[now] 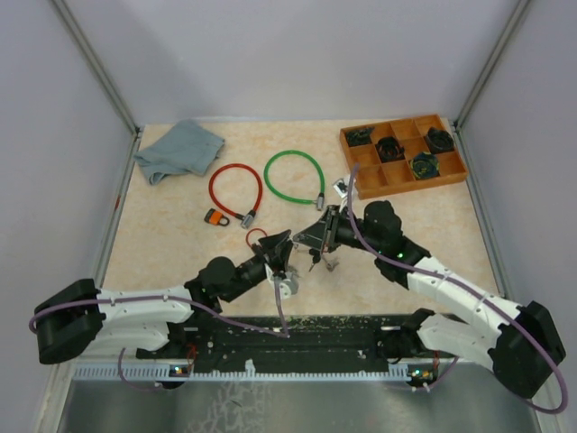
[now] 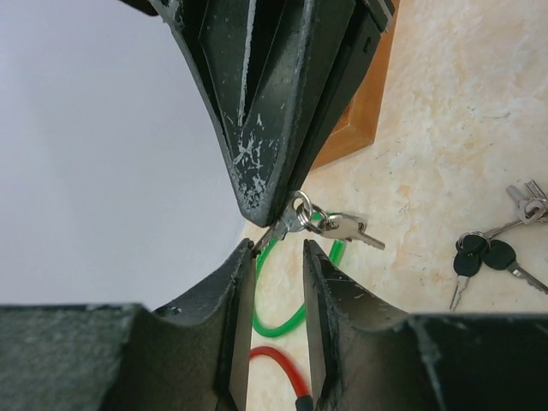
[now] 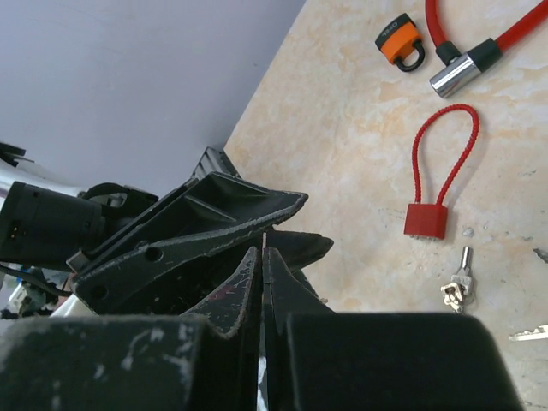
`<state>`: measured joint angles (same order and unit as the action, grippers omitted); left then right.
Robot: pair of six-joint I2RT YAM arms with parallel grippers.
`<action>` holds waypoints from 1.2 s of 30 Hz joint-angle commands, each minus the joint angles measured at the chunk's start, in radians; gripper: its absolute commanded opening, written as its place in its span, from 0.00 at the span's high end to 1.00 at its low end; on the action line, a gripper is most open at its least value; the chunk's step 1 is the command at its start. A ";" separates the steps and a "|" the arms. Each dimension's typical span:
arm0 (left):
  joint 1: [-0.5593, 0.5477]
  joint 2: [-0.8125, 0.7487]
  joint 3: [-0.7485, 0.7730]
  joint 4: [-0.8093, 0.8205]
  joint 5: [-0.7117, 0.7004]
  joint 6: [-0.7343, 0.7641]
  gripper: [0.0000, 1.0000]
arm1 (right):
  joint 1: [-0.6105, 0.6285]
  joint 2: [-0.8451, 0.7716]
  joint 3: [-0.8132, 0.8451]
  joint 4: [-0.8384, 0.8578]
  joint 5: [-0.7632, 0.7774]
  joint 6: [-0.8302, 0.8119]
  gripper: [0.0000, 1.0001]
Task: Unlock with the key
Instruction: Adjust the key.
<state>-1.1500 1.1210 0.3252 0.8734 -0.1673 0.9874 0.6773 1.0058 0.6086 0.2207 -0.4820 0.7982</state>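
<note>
My right gripper (image 3: 263, 250) is shut on a silver key (image 2: 287, 221), whose ring carries a second key (image 2: 351, 227) hanging free. My left gripper (image 2: 278, 248) faces it, open. The key's blade tip touches the left gripper's left fingertip (image 2: 248, 253), and nothing sits between the fingers. In the top view both grippers, left (image 1: 287, 244) and right (image 1: 317, 236), meet above the table's middle. A small red padlock (image 3: 425, 218) with a cable loop lies just beyond them. Farther back lies an orange padlock (image 3: 401, 38).
A red cable lock (image 1: 236, 189) and a green cable lock (image 1: 294, 176) lie behind the grippers. Loose key bunches (image 2: 484, 257) (image 2: 531, 204) rest on the table near the right arm. A blue cloth (image 1: 179, 150) is back left, a wooden compartment tray (image 1: 410, 181) back right.
</note>
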 commanded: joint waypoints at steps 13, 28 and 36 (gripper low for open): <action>0.091 -0.210 -0.051 -0.078 0.090 -0.559 0.43 | -0.025 -0.107 -0.161 0.283 0.161 -0.209 1.00; 0.369 -0.164 0.052 -0.011 0.441 -1.560 0.40 | -0.026 -0.050 -0.267 0.657 0.118 -0.150 1.00; 0.511 0.023 0.012 0.359 0.667 -2.009 0.53 | -0.025 -0.024 -0.275 0.735 0.070 -0.114 1.00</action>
<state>-0.6838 1.0668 0.3504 0.9447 0.3489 -0.7055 0.6594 0.9676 0.3325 0.8467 -0.3737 0.6598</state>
